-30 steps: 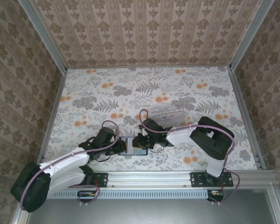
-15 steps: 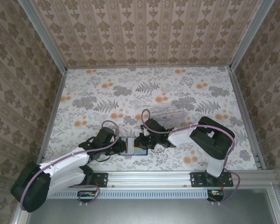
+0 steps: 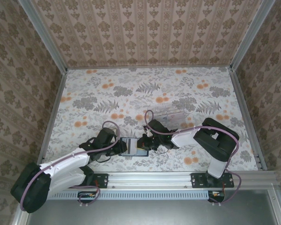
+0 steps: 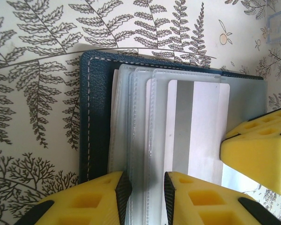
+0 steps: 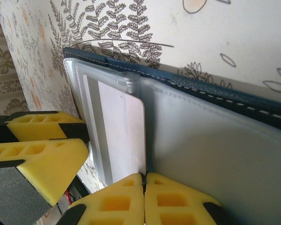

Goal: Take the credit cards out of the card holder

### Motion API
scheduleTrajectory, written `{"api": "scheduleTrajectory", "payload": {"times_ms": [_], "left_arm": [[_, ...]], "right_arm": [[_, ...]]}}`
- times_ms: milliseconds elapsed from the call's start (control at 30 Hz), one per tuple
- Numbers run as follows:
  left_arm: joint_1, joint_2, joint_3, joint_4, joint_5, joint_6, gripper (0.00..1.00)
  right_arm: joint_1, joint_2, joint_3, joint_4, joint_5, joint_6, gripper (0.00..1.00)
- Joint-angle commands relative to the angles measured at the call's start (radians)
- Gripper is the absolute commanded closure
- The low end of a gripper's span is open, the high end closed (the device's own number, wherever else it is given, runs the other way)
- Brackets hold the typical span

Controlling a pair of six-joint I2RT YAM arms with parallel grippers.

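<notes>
One credit card [image 4: 206,122] poking rightward from card holder [image 4: 96,117], right jaws pinching it, left jaws clamping holder

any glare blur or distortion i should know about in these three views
Top external: even light, soft shadows, wide-angle lean in the walls, card holder small. Left wrist: card holder stitching sharp, credit card bright but readable, left gripper's fingers slightly soft. Right wrist: card pale and low in contrast, right gripper's fingers slightly soft.
</notes>
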Motion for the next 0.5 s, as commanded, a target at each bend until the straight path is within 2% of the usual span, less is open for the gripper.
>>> {"api": "scheduleTrajectory", "payload": {"times_ms": [0, 167, 333, 467], "left_arm": [[-0.005, 0.011, 0.012, -0.064, -0.027, -0.004, 0.69], [-0.005, 0.012, 0.015, -0.065, -0.029, -0.001, 0.69], [-0.005, 0.014, 0.019, -0.070, -0.029, 0.003, 0.70], [-0.003, 0.014, 0.021, -0.071, -0.030, 0.004, 0.69]], "right_arm": [[-0.015, -0.029, -0.033, -0.031, 0.009, 0.002, 0.93], [-0.037, -0.064, -0.075, -0.013, 0.002, -0.006, 0.98], [-0.062, -0.124, -0.117, -0.008, -0.013, -0.024, 0.98], [-0.082, -0.182, -0.128, -0.069, -0.020, -0.067, 0.98]]}}
